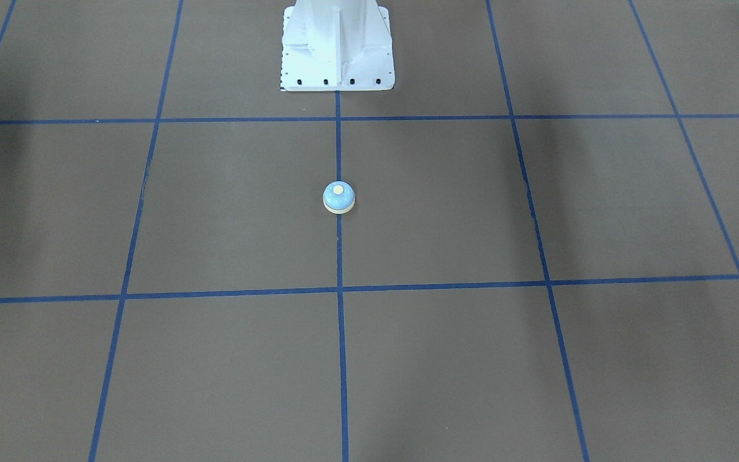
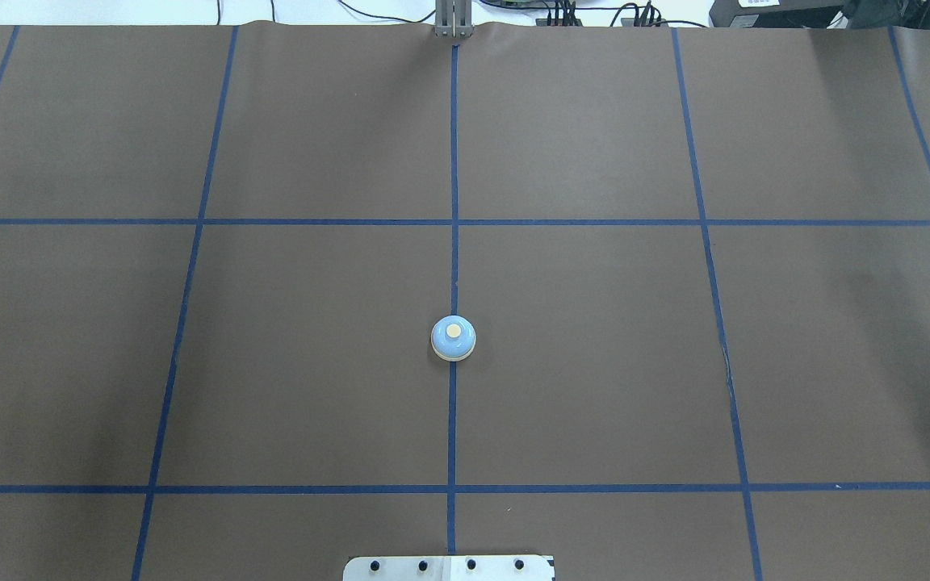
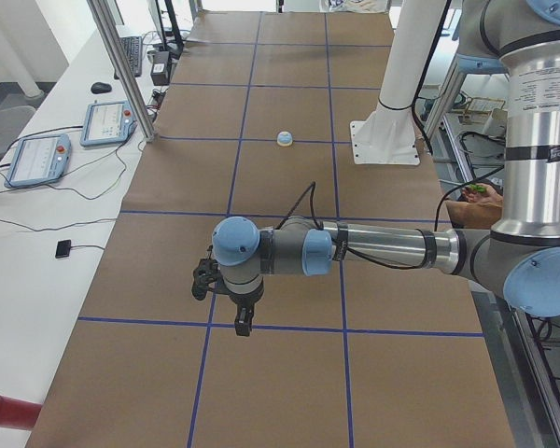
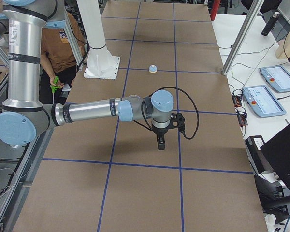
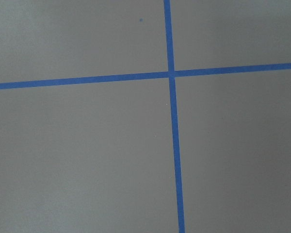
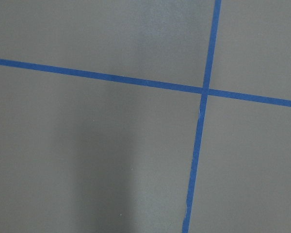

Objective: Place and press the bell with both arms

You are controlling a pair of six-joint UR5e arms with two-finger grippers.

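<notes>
Bell is sitting on the table, right on the centre line, nothing touching it. Left tool and right tool are hanging well apart from it. Can't tell how wide either one is.

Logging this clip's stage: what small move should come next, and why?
Probably bring the left gripper toward the bell. The bell stands upright on the centre tape line with nothing holding it, and both the left gripper and the right gripper hang well away from it.
</notes>
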